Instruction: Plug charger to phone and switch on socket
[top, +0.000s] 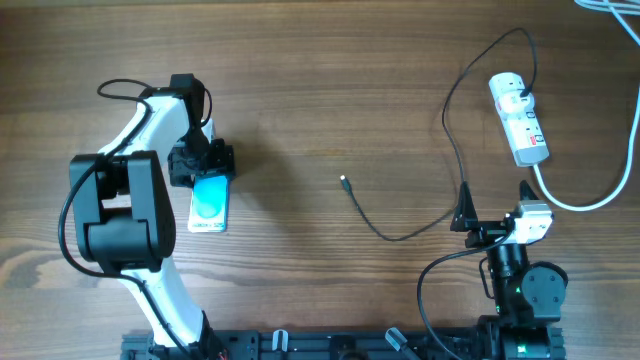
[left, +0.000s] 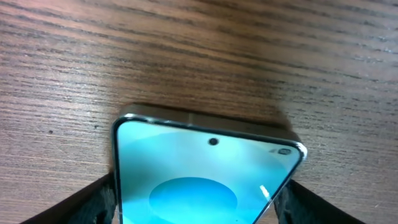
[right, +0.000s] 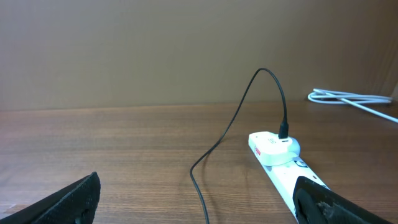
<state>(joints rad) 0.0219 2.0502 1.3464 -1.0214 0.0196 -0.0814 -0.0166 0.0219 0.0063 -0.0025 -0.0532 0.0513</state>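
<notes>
Brown wood-grain table (top: 300, 90) fills the overhead view, and the right wrist camera shows a plain brownish wall behind its far edge.

At the left lies the phone (top: 208, 205), screen up and teal-blue. The left gripper (top: 208, 172) sits over its far end. In the left wrist view its two dark fingers (left: 93, 199) rest against both long edges of the phone with no gap visible, so it has closed onto the phone's width.

The right gripper (right: 196, 202) stands wide apart, its fingers (right: 68, 199) at the two lower corners of the right wrist view. Nothing is held between them; only the thin black cable crosses the table ahead.

The charger (top: 400, 238) lies loose. Its silvery plug tip (top: 343, 181) rests on bare wood mid-table, well apart from the phone. The cable curves past the right arm and loops up to the white adapter (top: 517, 97), which is seated in the far end of the socket (top: 528, 140). The socket lies near the table's right side, with its thick white cord (top: 590, 205) trailing off right.

Bare wood stretches between the phone and the plug tip. A black rail (top: 330, 345) runs along the near edge.
</notes>
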